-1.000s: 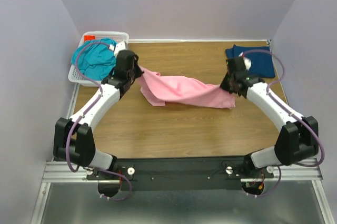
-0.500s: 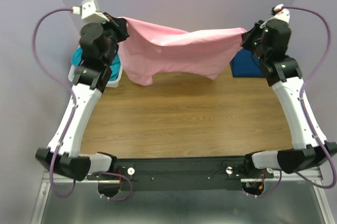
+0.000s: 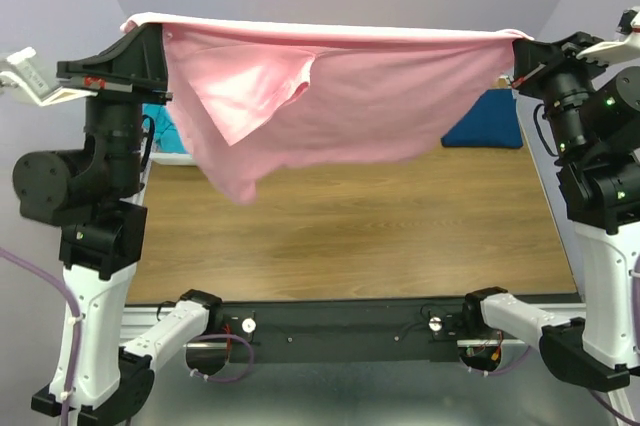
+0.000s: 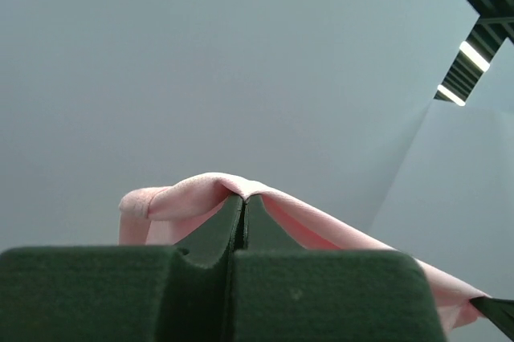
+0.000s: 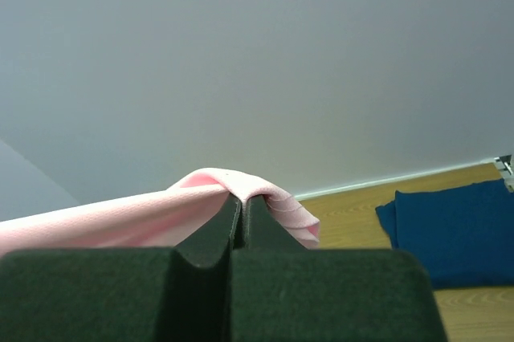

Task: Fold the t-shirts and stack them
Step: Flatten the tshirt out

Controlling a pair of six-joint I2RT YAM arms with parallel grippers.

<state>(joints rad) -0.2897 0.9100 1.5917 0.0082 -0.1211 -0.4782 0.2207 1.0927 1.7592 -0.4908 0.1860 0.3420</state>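
The light pink t-shirt [image 3: 370, 106] hangs stretched high above the table between both arms. My left gripper [image 3: 148, 34] is shut on its left top corner; the wrist view shows pink cloth [image 4: 201, 193] draped over the closed left gripper [image 4: 243, 197]. My right gripper [image 3: 518, 46] is shut on the right top corner, with pink cloth [image 5: 213, 185] over the closed right gripper [image 5: 243, 200]. A folded navy-blue t-shirt [image 3: 487, 121] lies at the back right of the table, seen also as navy-blue t-shirt [image 5: 458, 230]. The teal t-shirt [image 3: 165, 131] peeks out behind the left arm.
A white basket [image 3: 170, 156] holding the teal shirt sits at the back left, mostly hidden by the left arm. The wooden table [image 3: 340, 236] lies below the hanging shirt. Purple-grey walls close in on three sides.
Both arms have risen and spread apart, lifting the pink shirt from a sagging drape into a taut, wide sheet high above the table.
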